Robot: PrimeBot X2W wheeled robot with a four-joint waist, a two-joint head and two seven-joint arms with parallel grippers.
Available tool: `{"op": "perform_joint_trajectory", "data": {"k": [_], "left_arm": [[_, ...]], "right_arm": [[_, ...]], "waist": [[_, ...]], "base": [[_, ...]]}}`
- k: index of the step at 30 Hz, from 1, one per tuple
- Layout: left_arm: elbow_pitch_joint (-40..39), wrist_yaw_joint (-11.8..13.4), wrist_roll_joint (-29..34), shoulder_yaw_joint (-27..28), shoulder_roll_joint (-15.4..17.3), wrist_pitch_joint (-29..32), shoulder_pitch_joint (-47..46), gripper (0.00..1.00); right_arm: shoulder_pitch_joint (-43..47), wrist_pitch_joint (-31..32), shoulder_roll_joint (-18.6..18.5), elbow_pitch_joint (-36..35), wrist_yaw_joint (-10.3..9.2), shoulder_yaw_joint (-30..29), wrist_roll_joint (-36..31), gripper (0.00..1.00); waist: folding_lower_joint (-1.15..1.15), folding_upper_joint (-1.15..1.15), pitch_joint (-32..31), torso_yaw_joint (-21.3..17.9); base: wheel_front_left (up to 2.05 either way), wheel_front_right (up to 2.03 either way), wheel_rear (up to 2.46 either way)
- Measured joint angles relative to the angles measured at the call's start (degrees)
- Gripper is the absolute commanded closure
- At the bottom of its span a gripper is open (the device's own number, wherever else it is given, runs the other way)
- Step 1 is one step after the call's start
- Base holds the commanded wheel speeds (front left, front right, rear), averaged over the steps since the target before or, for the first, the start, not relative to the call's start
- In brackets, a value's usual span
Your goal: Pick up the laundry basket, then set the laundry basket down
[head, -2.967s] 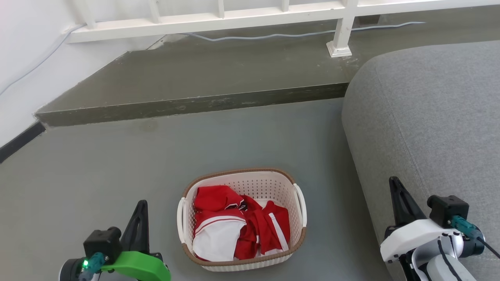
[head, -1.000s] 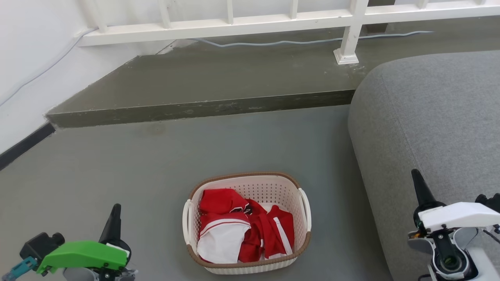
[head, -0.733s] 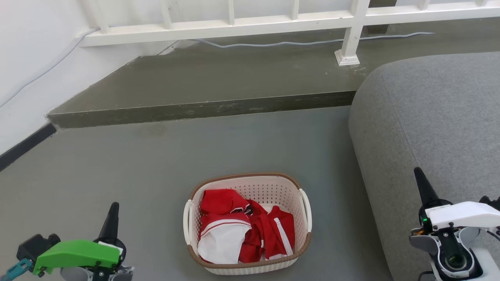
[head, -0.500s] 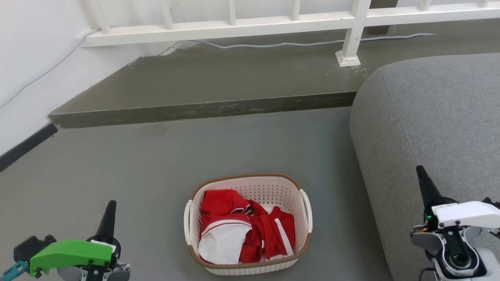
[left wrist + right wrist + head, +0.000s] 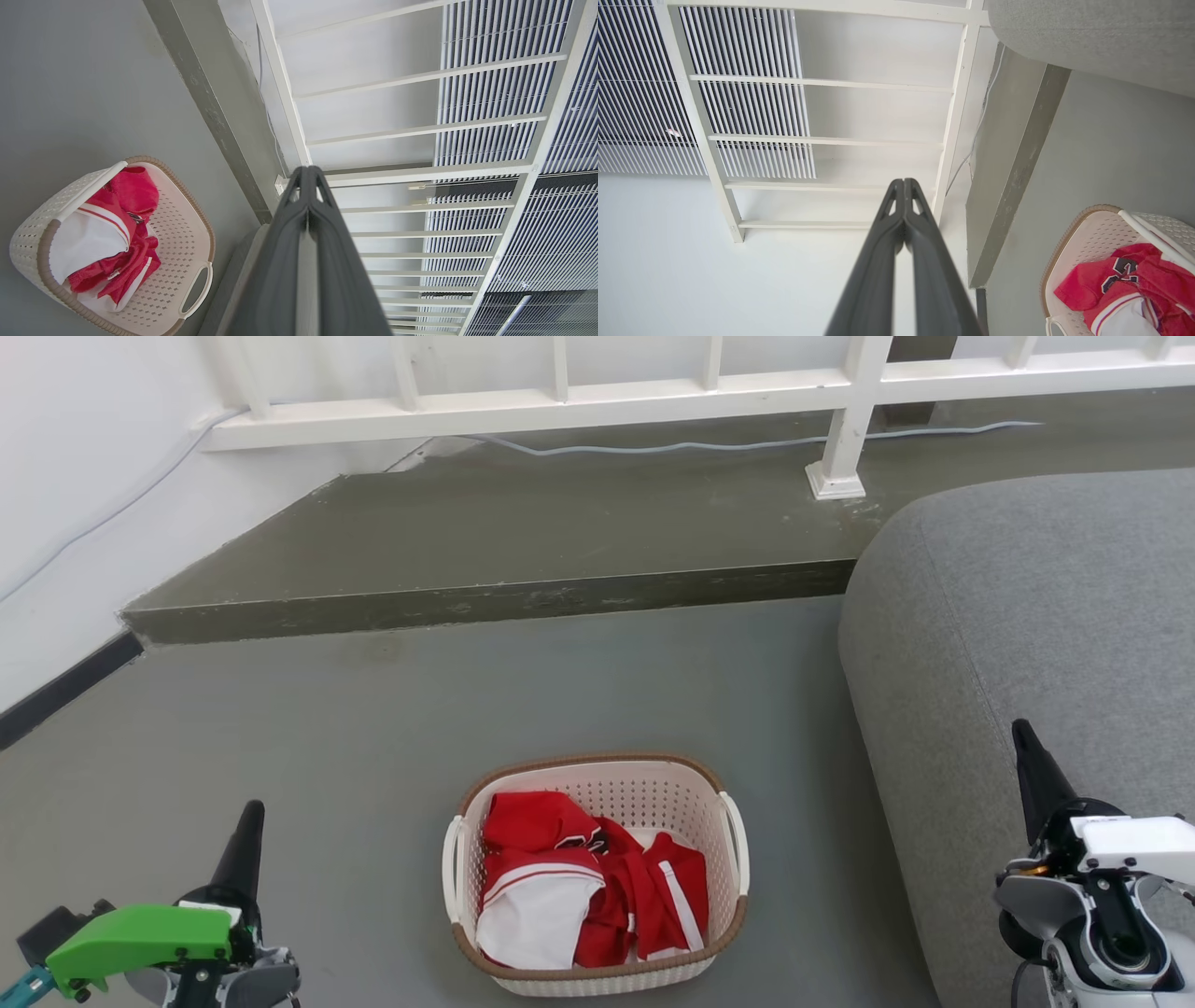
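Since 3 s ago both arms are sitting wider apart, rolled edge-on: L gripper (image 5: 250, 817) at 7 o'clock, R gripper (image 5: 1025, 747) at 4, jaws pressed together on both. Laundry basket (image 5: 592, 762) w/ red-white clothes (image 5: 597, 896) is resting on grey floor (image 5: 373, 737) at 6, btwn them, untouched. Sofa (image 5: 1027, 597) is crowding 3; step (image 5: 485, 602) and railing (image 5: 560, 406) are lying at 12.

Grey floor (image 5: 373, 728): 1 laundry basket (image 5: 644, 795) standing on it; grey sofa (image 5: 1027, 616) at right. Raised step (image 5: 560, 523) behind carries cable (image 5: 709, 446), railing post (image 5: 837, 476).

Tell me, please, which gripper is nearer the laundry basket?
Left, seemingly. The left gripper is left of the laundry basket; the right gripper is farther off rightward, by the sofa.
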Motion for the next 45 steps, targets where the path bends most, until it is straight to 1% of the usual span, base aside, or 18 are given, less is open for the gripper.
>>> {"op": "perform_joint_trajectory", "data": {"k": [6, 9, 45], "left_arm": [[0.40, -0.74, -4.16, 1.07, -0.09, 1.18, -0.36, 1.00], [0.58, -1.02, -5.76, 1.34, -0.11, 1.29, -0.55, 1.00], [1.46, -1.26, -5.78, 1.59, -0.31, 1.55, -0.83, 1.00]], "right_arm": [[-0.60, 0.78, 0.40, 0.21, 0.97, -1.19, 4.31, 1.00], [-0.89, 1.18, 0.49, 0.25, 0.99, -1.55, 5.71, 1.00], [-0.89, 1.19, 0.64, 0.75, 1.00, -1.74, 5.88, 1.00]], "waist": [[0.00, 0.00, -0.14, 0.15], [0.00, 0.00, -0.16, 0.17], [0.00, 0.00, -0.19, 0.17]], "base": [[0.00, 0.00, 0.00], [0.00, 0.00, 0.00], [0.00, 0.00, 0.00]]}}
